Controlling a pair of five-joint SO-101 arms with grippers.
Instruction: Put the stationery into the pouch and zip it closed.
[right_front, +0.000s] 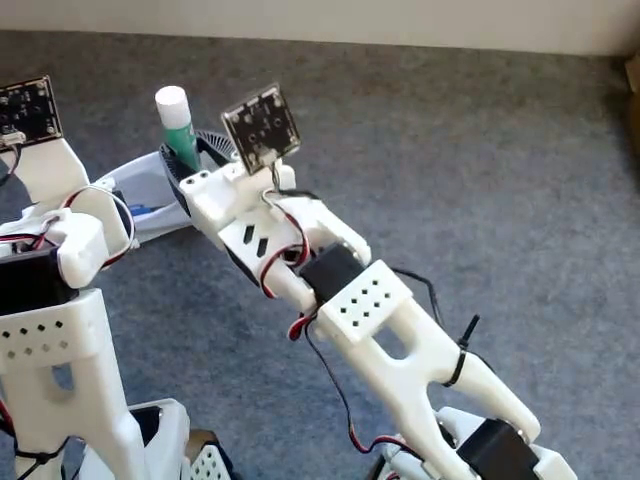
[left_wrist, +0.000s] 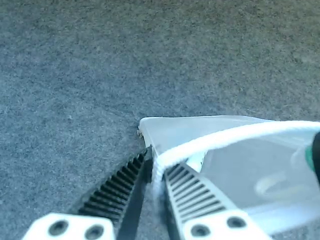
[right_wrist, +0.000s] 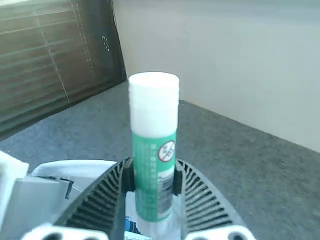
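Right wrist view: my right gripper (right_wrist: 151, 170) is clenched on the glue stick (right_wrist: 153, 150), one ribbed finger on each side of the green body. The stick stands upright, white cap uppermost. Its lower end sits at the mouth of the pouch (right_wrist: 75, 167); I cannot tell how deep it reaches.

Left wrist view: my left gripper (left_wrist: 155, 162) is closed on the corner of the pouch (left_wrist: 240, 160), pinching the white zip edge (left_wrist: 225, 137) between its fingers. This grip holds the mouth open for the other arm.

Hazards, as I judge them:
1. Slip at the left pinch. The hold covers only a narrow strip of thin material. A downward push from the stick could pull the edge free, and the mouth would then collapse.
2. Snag on the rim. If the stick's base meets the zip edge and not the opening, it will drag the pouch along with it.
3. Upright release. The stick is tall relative to the pouch. Released on end, it may topple outward or protrude and block the zip. It should be laid over before release.

Contents: in the high view, the pouch (right_front: 140, 180) is held up open between the two arms. A blue item (right_front: 150, 210) shows through its clear wall. I cannot identify it. The zip is not closed.
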